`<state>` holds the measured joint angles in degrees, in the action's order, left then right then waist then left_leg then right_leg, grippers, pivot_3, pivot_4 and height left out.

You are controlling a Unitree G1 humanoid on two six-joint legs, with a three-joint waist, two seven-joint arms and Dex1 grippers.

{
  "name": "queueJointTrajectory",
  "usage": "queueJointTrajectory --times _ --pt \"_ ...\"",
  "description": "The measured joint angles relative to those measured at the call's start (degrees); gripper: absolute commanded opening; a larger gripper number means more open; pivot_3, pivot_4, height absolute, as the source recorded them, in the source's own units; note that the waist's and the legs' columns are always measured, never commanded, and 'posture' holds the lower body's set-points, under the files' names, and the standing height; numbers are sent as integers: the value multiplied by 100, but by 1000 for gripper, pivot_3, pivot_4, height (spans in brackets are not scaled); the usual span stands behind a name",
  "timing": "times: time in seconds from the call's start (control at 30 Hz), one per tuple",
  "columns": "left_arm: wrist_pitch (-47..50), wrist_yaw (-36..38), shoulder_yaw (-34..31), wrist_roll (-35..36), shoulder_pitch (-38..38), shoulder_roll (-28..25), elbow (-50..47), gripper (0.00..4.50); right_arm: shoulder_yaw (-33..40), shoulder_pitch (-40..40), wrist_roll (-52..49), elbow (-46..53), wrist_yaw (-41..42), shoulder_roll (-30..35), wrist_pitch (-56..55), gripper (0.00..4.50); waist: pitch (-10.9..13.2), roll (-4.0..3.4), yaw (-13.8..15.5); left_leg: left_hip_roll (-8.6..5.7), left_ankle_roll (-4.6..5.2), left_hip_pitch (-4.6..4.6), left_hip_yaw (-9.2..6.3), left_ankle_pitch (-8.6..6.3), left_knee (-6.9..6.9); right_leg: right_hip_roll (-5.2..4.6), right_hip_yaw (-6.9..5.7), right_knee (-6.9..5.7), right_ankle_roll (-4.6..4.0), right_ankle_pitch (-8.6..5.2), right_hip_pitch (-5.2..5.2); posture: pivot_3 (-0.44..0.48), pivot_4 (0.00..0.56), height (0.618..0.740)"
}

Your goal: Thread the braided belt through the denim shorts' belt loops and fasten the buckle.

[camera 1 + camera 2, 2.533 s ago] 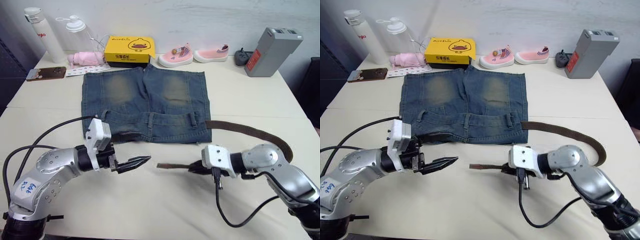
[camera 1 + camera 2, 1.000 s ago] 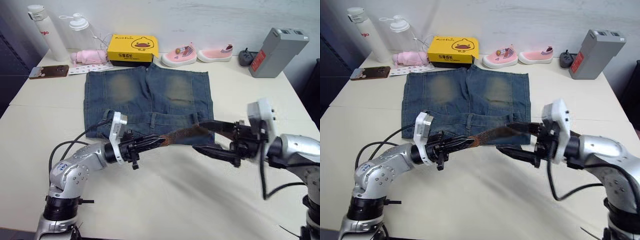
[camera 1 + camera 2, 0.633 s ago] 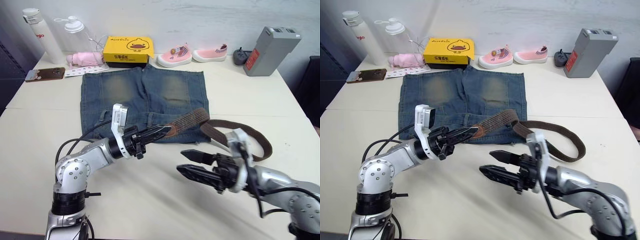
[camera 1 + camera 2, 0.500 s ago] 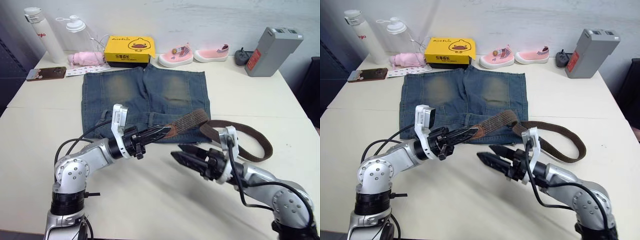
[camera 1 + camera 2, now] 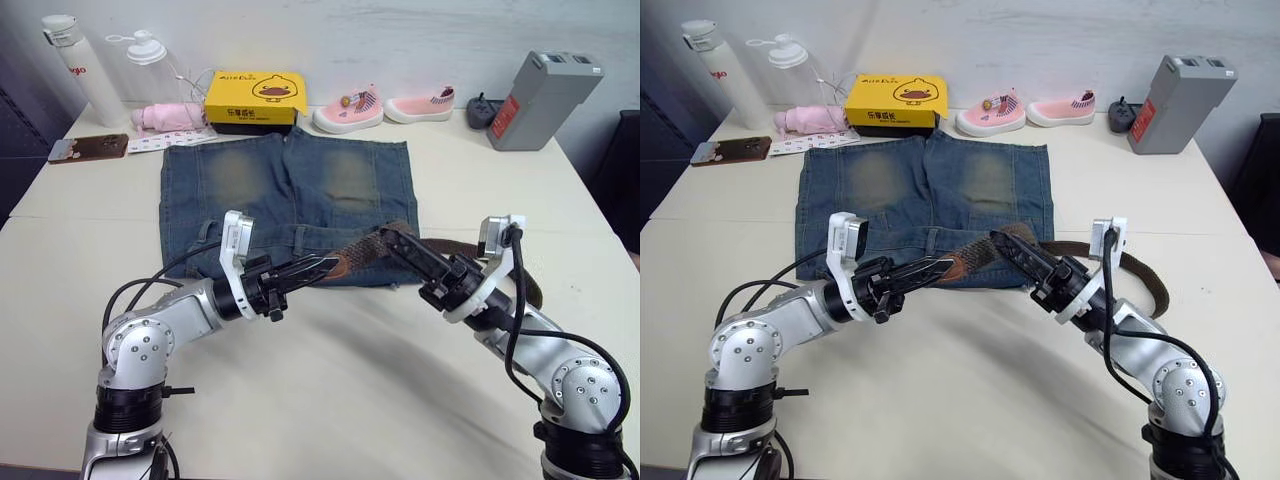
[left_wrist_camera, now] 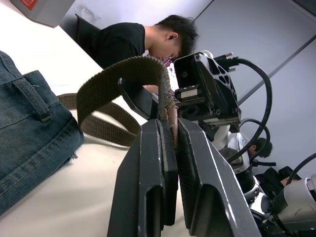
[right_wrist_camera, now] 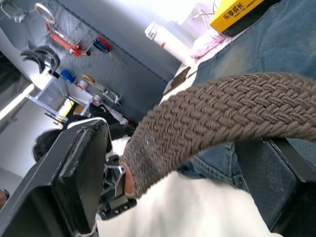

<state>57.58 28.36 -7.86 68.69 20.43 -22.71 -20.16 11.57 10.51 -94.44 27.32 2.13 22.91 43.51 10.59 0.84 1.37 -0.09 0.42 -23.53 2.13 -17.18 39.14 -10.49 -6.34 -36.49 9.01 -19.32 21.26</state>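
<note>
The denim shorts (image 5: 285, 185) lie flat on the table, waistband towards me, with a belt loop (image 5: 299, 238) at its middle. My left gripper (image 5: 318, 268) is shut on the tip of the braided belt (image 5: 365, 247) and holds it just above the waistband's near edge. From there the belt (image 6: 123, 74) arches up and runs right, then curls on the table behind my right arm. My right gripper (image 5: 400, 247) is open, with one finger on each side of the raised belt (image 7: 222, 108). The buckle is hidden.
Along the far edge stand a yellow box (image 5: 255, 97), two pink shoes (image 5: 348, 112), a grey device (image 5: 545, 100), two bottles (image 5: 75, 65) and a phone (image 5: 88, 148). A person (image 6: 143, 42) sits beyond the table in the left wrist view.
My right gripper has risen from the table's front and swung in over the waistband, so that it straddles the raised belt. The left gripper has kept its hold on the belt's tip.
</note>
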Motion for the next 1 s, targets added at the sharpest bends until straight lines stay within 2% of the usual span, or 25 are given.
queueJointTrajectory --times 0.03,0.07,0.13,0.17,0.23,0.37,0.5,0.6,0.63,0.67,0.7,0.77,0.83,0.9,1.0 --pt "-1 0 0 0 0 -1 -1 0 -3 6 -36 -44 -64 -56 -49 2894 0 0 0 -1 0 -5 5 0 0 0 6 -5 0 0 10 0 150 670" --pt "-3 0 0 0 0 -1 -2 0 -2 6 -59 -77 -127 -104 -110 2252 0 0 -2 -1 1 -11 8 0 2 -1 9 -10 0 0 20 0 150 670" --pt "-5 0 3 0 -3 -6 -3 0 -2 5 -85 -97 -187 -125 -159 1412 0 0 -5 0 1 -16 12 1 4 0 13 -15 0 0 29 0 150 670" --pt "-5 0 4 0 -6 -10 -3 0 -2 6 -86 -97 -194 -125 -181 811 0 0 -5 0 1 -16 12 1 4 0 13 -15 0 0 29 0 150 670" --pt "-16 5 16 -11 -46 -49 -26 0 -4 10 -90 -96 -233 -158 -242 45 0 0 -6 1 1 -16 13 1 4 0 14 -18 -1 0 31 0 150 670" --pt "-85 5 52 -89 -58 -76 -106 0 -9 6 -88 -94 -232 -172 -267 45 0 0 -3 1 2 -17 13 0 4 0 14 -18 -1 -1 32 0 150 670" --pt "-133 13 125 -182 -59 -85 -132 1713 -9 0 -78 -92 -234 -219 -366 0 0 0 -3 1 2 -18 13 0 4 0 14 -18 -2 -1 33 0 150 670" --pt "-252 172 337 -540 -59 -328 -170 2974 6 -4 -74 -93 -281 -303 -488 0 0 0 -6 0 2 -19 15 0 4 1 14 -20 -3 -2 36 0 150 670" --pt "-499 337 560 -1004 -58 -569 -198 3553 22 -4 -65 -95 -354 -337 -596 0 0 0 -5 -1 2 -19 16 0 4 0 16 -23 -3 -2 37 0 150 670" --pt "-706 467 743 -1391 -61 -783 -196 3853 65 -4 -44 -113 -431 -346 -666 0 0 0 -2 -2 2 -19 19 0 4 0 16 -25 -4 -2 39 0 150 670" --pt "-1120 651 1034 -1972 -54 -1058 -181 4347 130 0 -18 -167 -529 -357 -757 0 0 0 0 -3 2 -21 22 0 4 0 17 -29 -4 -2 45 0 150 670" --pt "-1938 931 1512 -3134 -42 -1571 -1 4429 372 -15 36 -327 -731 -357 -947 0 0 -1 6 -4 2 -36 34 0 4 -1 23 -31 -5 -3 66 0 150 670" --pt "-2603 1021 1718 -3904 5 -1695 302 4429 501 -26 52 -382 -892 -357 -1049 0 0 -1 7 -3 3 -75 36 2 6 -4 29 -49 -5 -2 115 0 150 670" --pt "-3674 1086 2091 -5064 179 -1978 908 4429 533 -32 50 -427 -1094 -358 -1117 0 0 -1 9 -1 1 -83 57 4 6 -4 27 -65 -8 -4 134 0 150 670" --pt "-4635 1069 2265 -6100 382 -2215 1547 4429 680 -95 47 -443 -1267 -362 -1220 0 0 -1 -2 4 3 -83 74 2 5 -7 23 -66 -10 -5 141 0 150 670"
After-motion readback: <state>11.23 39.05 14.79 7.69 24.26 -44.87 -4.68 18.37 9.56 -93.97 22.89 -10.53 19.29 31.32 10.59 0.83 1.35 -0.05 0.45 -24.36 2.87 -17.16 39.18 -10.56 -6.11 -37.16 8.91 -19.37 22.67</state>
